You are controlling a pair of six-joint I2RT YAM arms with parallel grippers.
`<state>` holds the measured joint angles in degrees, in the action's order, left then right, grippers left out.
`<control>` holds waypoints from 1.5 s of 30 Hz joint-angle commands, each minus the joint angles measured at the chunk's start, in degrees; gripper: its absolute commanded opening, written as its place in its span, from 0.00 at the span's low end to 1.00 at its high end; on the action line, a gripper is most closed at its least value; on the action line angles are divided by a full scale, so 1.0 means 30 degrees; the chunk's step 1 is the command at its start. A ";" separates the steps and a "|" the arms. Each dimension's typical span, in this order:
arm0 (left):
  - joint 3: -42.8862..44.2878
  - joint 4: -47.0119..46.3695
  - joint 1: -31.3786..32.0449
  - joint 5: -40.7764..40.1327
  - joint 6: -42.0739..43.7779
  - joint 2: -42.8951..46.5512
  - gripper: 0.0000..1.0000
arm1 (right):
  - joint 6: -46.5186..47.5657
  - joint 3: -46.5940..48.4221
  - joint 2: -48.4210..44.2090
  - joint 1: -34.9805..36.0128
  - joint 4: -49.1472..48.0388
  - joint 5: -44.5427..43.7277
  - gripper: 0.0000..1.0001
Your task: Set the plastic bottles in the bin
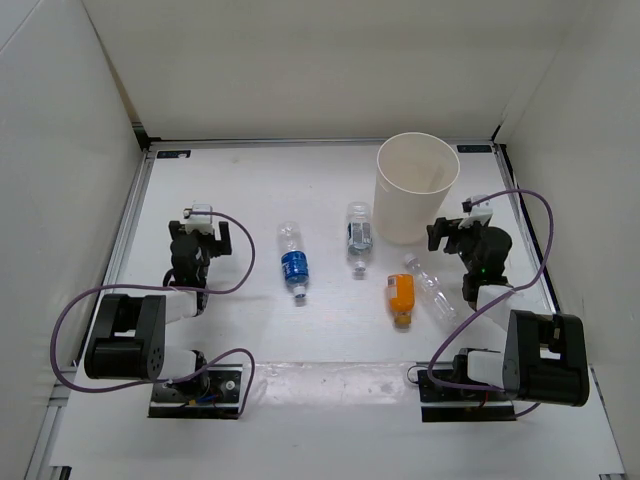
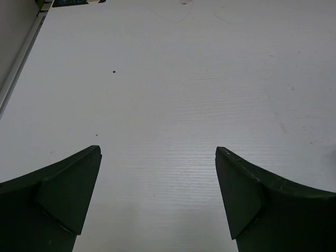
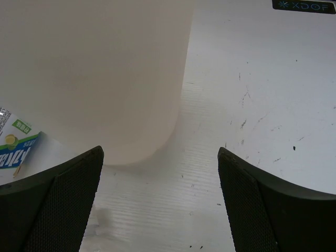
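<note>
My left claw (image 2: 157, 157) and right claw (image 3: 160, 157) hang spread, ready: four small plastic bottles (image 1: 294, 264) lie mid-frame outside the tall off-white round bin (image 1: 415, 215).

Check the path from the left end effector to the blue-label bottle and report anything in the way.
Nothing visible blocks it. The left end effector, open, sits left of the blue-label bottle, with only bare table between them.
</note>
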<state>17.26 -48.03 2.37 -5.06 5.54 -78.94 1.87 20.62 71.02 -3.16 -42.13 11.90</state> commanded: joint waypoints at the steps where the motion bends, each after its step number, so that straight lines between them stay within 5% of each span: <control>1: 0.0078 -0.0191 -0.0146 0.0485 -0.0060 0.0091 1.00 | 0.0168 0.0363 -0.0091 0.0231 -0.0634 -0.0392 0.90; 11: 0.0952 0.1826 -0.0175 0.1541 0.0468 0.1375 1.00 | 0.0110 0.0421 -0.0178 0.0262 -0.0605 -0.0539 0.90; 15: 0.4143 0.8070 0.0028 0.0633 -0.0470 0.2319 1.00 | -0.0329 0.0509 0.0026 -0.0002 -0.0605 -0.0976 0.90; 16: 0.6094 1.2450 0.0146 0.0487 -0.1659 0.2144 1.00 | -0.0475 0.0538 -0.0003 0.0114 -0.0605 -0.1443 0.90; 21: 1.5257 2.3255 0.2044 -0.2258 -0.2958 -0.2738 1.00 | -0.0476 0.0655 -0.0091 0.0994 -0.0166 -0.3879 0.90; 24: 1.8836 2.7456 0.1704 0.0066 -0.4359 -0.5350 1.00 | -0.0476 0.0626 -0.0091 0.1023 -0.0166 -0.3821 0.90; 25: 2.0394 2.8161 0.1526 0.4542 -0.4134 -0.7388 1.00 | -0.0476 0.0655 -0.0091 0.0994 -0.0195 -0.3879 0.90; 26: 2.1048 2.8922 0.1263 0.5631 -0.4654 -0.7756 1.00 | -0.0476 0.0626 -0.0120 0.1023 -0.0166 -0.3879 0.90; 30: 1.9036 2.6237 0.1318 0.4945 -0.6884 -0.5398 1.00 | -0.0447 0.0626 -0.0033 0.0994 -0.0195 -0.3879 0.90; 34: 1.9820 2.8340 0.2864 0.0028 -0.7615 -0.2813 1.00 | -0.0476 0.0626 -0.0091 0.1023 -0.0195 -0.3879 0.90; 35: 2.0114 2.8721 0.3133 -0.3725 -0.7966 -0.1475 1.00 | -0.0476 0.0626 -0.0091 0.0994 -0.0195 -0.3908 0.90; 37: 1.9159 2.9310 0.3574 -0.6385 -1.0773 -0.0615 1.00 | -0.0447 0.0626 -0.0091 0.1023 -0.0224 -0.3879 0.90; 39: 1.6064 2.6904 0.2700 -0.4420 -1.1979 0.0557 1.00 | -0.0476 0.0655 -0.0091 0.0994 -0.0195 -0.3879 0.90; 41: 1.4587 2.3503 0.1119 0.4112 -1.1807 0.0533 1.00 | -0.0476 0.0626 -0.0091 0.1023 -0.0224 -0.3850 0.90; 45: 1.2968 2.0963 0.2341 0.6080 -1.3359 -0.0373 1.00 | -0.0476 0.0655 -0.0091 0.0994 -0.0166 -0.3820 0.90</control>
<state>59.02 21.58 6.42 2.35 -29.76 -75.48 0.45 20.80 71.02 -0.30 -41.25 1.43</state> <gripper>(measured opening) 1.000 0.905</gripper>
